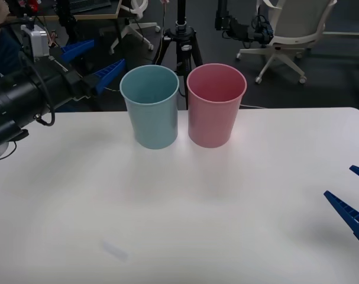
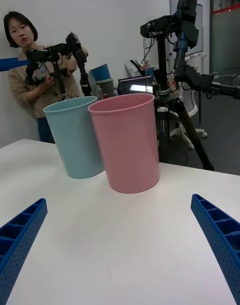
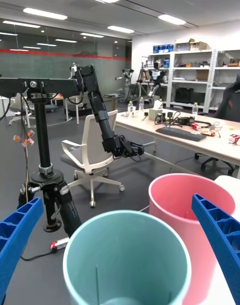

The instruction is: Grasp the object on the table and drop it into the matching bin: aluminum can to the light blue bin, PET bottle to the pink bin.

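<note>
The light blue bin and the pink bin stand upright side by side, touching, near the far edge of the white table. My left gripper hangs open to the left of and above the light blue bin. In the left wrist view the gripper looks down into the light blue bin, with the pink bin beside it. My right gripper rests open low over the table's right side, facing both bins. The aluminum can is out of view.
A black camera tripod stands on the floor right behind the bins. Office chairs and desks fill the room beyond. The tabletop in front of the bins is bare white surface.
</note>
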{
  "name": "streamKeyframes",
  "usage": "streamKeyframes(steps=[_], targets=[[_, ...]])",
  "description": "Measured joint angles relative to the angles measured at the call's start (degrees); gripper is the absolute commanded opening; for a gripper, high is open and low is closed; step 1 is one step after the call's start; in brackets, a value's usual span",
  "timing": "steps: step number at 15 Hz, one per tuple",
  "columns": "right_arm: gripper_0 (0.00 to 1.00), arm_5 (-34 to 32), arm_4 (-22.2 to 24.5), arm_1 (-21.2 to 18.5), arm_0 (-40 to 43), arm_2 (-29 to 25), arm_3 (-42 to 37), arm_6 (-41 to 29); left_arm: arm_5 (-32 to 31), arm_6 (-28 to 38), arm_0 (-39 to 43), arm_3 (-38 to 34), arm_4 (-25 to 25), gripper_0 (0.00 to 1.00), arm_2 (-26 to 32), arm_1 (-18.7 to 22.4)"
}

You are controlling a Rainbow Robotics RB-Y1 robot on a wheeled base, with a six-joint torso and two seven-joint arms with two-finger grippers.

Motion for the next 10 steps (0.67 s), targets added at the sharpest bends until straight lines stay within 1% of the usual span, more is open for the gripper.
streamKeyframes(steps=[2, 5, 6, 8, 10], targets=[[1.0, 0.0, 0.0, 0.0, 0.0, 0.0, 0.0, 0.0, -1.39, -1.0, 4.67, -2.19, 0.19, 1.0, 3.74, 0.31], [1.0, 0.0, 0.0, 0.0, 0.0, 0.0, 0.0, 0.0, -6.08, -2.5, 10.17, -2.7, 0.72, 1.0, 8.49, 0.33], [1.0, 0.0, 0.0, 0.0, 0.0, 0.0, 0.0, 0.0, -7.17, -3.74, 11.98, -2.71, 1.52, 1.0, 9.64, 0.3], [1.0, 0.0, 0.0, 0.0, 0.0, 0.0, 0.0, 0.0, -7.91, -8.53, 16.54, -2.86, 3.85, 1.0, 11.81, 0.29], [1.0, 0.0, 0.0, 0.0, 0.0, 0.0, 0.0, 0.0, -8.51, -10.97, 21.33, -2.95, 5.56, 1.0, 13.56, 0.18]])
